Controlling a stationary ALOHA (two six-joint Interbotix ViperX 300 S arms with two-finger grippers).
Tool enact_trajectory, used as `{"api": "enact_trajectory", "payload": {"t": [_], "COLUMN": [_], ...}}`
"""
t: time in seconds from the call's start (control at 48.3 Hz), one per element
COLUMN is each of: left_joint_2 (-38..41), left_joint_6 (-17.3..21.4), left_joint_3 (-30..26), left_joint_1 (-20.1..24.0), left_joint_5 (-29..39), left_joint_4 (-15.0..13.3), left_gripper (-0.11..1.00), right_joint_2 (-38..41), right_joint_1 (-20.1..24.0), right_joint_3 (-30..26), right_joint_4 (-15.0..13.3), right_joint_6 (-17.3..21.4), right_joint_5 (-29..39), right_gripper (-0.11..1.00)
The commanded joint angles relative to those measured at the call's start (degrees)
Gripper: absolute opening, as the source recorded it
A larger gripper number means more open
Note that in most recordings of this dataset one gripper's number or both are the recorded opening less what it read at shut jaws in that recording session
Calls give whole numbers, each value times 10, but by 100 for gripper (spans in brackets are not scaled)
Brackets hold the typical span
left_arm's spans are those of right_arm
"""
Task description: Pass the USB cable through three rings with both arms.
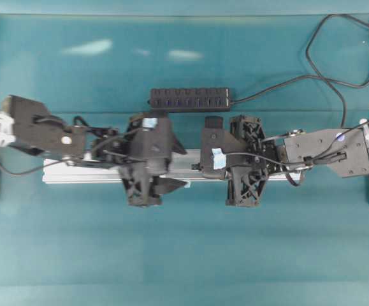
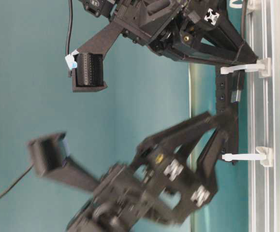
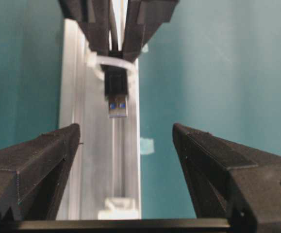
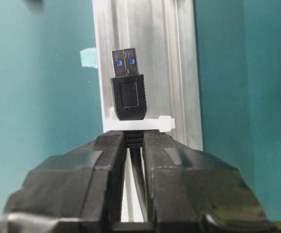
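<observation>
- The right gripper [image 4: 133,145] was clamped on the USB cable [image 4: 139,179] just behind its plug [image 4: 127,97], the two fingers pressed together around the cord.
- The plug stuck out past the fingertips, its metal end with blue inserts pointing along the silver rail [image 4: 155,48].
- A whitish ring [image 4: 145,124] sat right at the base of the plug, and the plug's black body had passed through it; the loop lay just in front of the right gripper's tips.
- In the left wrist view the same plug [image 3: 117,94] hung inside that ring [image 3: 112,65], facing the left gripper [image 3: 125,133].
- The left gripper's fingers [image 3: 43,160] stood wide apart, one on each side of the rail, holding nothing and well short of the plug.
- A second ring [image 3: 118,206] stood on the rail near the bottom of the left wrist view, between the spread fingers.
- From table level, two rings [image 2: 243,68] [image 2: 248,156] jutted from the rail, one beside each gripper; the plug's metal tip [image 2: 236,94] lay between them.
- From overhead, both arms met over the middle of the rail [image 1: 63,173], the left arm [image 1: 44,131] from the left and the right arm [image 1: 327,150] from the right.
- A black multi-port hub [image 1: 189,99] lay on the teal table [image 1: 184,255] beyond the rail, with its own cord [image 1: 311,57] running off toward the upper right corner.
- A third ring could be partly made out at the top edge of the table-level view.
</observation>
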Motion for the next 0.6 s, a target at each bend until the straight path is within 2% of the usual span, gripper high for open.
{"api": "enact_trajectory", "payload": {"t": [0.0,0.207,0.58], "left_joint_2": [12,46,64], "left_joint_6": [-2,-1,-2], "left_joint_3": [-25,-50,-46], "left_joint_1": [-2,-2,8], "left_joint_5": [-8,-8,-29], "left_joint_4": [1,1,1], "left_gripper": [88,88,86], "right_joint_2": [-6,-6,-6], "right_joint_1": [2,2,2], "right_joint_3": [-3,-3,-3], "right_joint_4": [2,3,2], "right_joint_6": [7,10,10], "right_joint_5": [-7,-17,-20], "right_gripper": [-7,-7,-7]}}
